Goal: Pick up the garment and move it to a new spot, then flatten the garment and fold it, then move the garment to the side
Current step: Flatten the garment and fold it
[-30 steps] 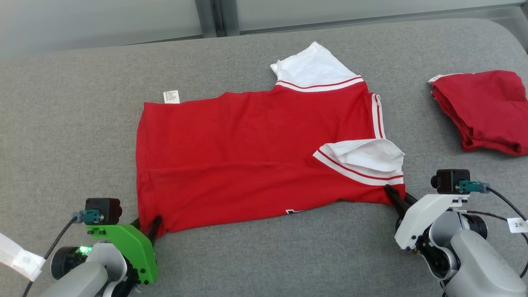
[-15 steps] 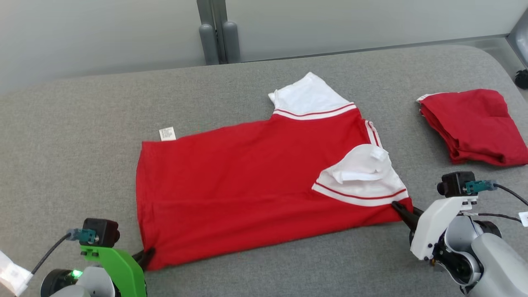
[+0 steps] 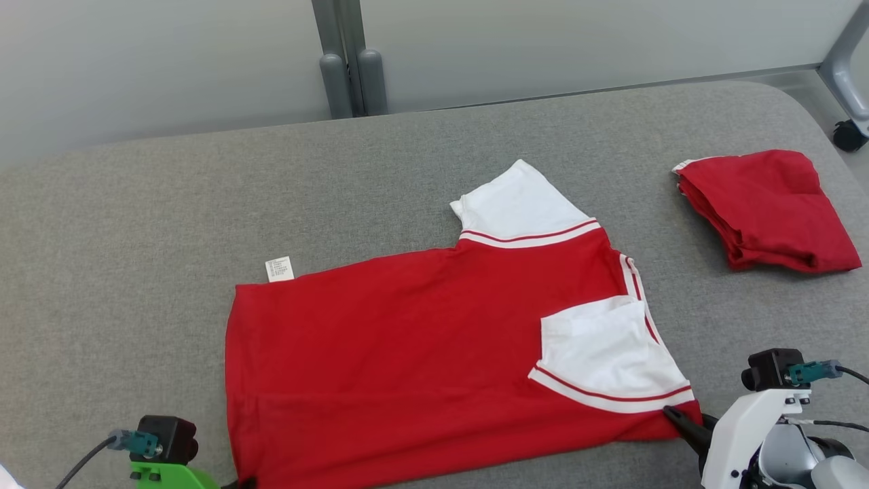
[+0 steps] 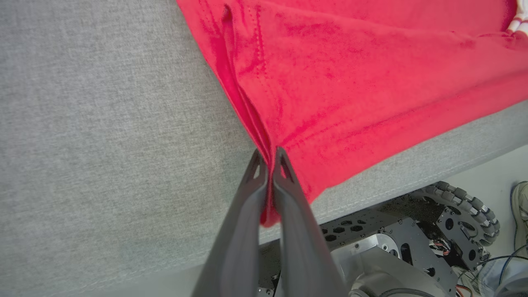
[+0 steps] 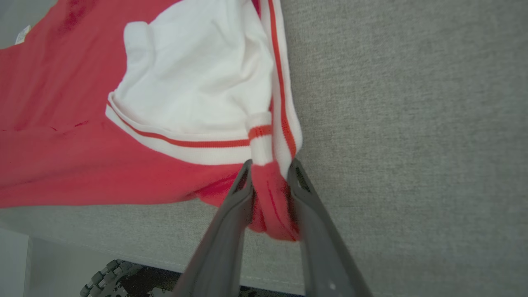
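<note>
The garment [image 3: 407, 360], a red shirt with white sleeves, lies spread on the grey table [image 3: 156, 224]. My left gripper [image 3: 239, 483] is at its near left hem corner. In the left wrist view the left gripper [image 4: 268, 154] is shut on that red corner, which pokes out between the fingers. My right gripper [image 3: 673, 413] is at the near right corner, under the folded-over white sleeve [image 3: 604, 353]. In the right wrist view the right gripper [image 5: 270, 165] is partly open around a bunched red fold of the garment [image 5: 82, 156]. The garment's near edge lies close to the table's front edge.
A folded red cloth pile [image 3: 767, 207] sits at the right of the table. Two grey posts [image 3: 346, 81] stand behind the table, and a caster wheel [image 3: 848, 136] is at the far right. Below the table's edge are my wheeled base [image 4: 412, 235] and a person's shoe [image 4: 520, 210].
The left gripper has closed on the hem corner. Both grippers have drawn the garment toward the near edge, and the near sleeve has flattened. The head camera has also shifted.
</note>
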Robot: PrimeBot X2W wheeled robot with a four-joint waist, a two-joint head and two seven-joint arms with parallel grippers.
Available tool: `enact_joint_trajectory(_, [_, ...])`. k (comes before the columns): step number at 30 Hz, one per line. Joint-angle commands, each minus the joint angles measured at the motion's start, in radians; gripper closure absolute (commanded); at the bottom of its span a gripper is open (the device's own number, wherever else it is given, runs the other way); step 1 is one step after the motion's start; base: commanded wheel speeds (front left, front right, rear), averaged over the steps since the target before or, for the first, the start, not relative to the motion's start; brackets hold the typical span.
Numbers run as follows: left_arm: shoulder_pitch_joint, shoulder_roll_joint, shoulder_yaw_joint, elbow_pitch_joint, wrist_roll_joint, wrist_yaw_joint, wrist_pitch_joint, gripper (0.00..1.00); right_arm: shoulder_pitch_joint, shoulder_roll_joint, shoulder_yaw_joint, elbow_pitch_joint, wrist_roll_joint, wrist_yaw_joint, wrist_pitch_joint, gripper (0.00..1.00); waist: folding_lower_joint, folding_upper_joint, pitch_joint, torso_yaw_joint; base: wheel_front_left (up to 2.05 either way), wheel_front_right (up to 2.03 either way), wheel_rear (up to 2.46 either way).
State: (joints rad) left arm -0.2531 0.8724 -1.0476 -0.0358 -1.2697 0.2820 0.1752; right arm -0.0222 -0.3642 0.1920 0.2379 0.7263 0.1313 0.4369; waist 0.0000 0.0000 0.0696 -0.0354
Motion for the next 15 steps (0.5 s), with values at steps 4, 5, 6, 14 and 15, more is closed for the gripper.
enact_joint_trajectory(4, [0.013, 0.019, 0.008, -0.006, 0.001, 0.020, -0.004, 0.00, 0.027, 0.021, -0.052, -0.054, -0.039, -0.001, -0.001, 0.00, 0.0000, 0.0000, 0.002, -0.003, 0.00, 0.00, 0.00])
enact_joint_trajectory(5, [0.006, 0.021, 0.010, -0.007, 0.004, 0.023, -0.009, 0.00, 0.029, 0.024, -0.063, -0.066, -0.050, -0.001, -0.002, 0.00, 0.0000, 0.0000, 0.001, -0.003, 0.00, 0.00, 0.00])
enact_joint_trajectory(6, [0.000, 0.022, 0.014, -0.011, 0.007, 0.023, -0.012, 0.00, 0.028, 0.028, -0.071, -0.077, -0.057, -0.001, -0.003, 0.00, 0.0000, 0.0000, 0.000, -0.003, 0.00, 0.00, 0.00])
enact_joint_trajectory(14, [-0.074, 0.023, 0.085, -0.006, 0.074, 0.046, -0.126, 0.00, -0.054, 0.048, -0.099, -0.164, -0.147, -0.001, -0.056, 0.00, 0.0000, 0.0000, 0.024, -0.002, 0.00, 0.00, 0.00])
enact_joint_trajectory(15, [-0.091, 0.019, 0.092, -0.003, 0.086, 0.046, -0.138, 0.00, -0.073, 0.049, -0.101, -0.166, -0.157, -0.001, -0.065, 0.00, 0.0000, 0.0000, 0.034, 0.001, 0.00, 0.00, 0.00])
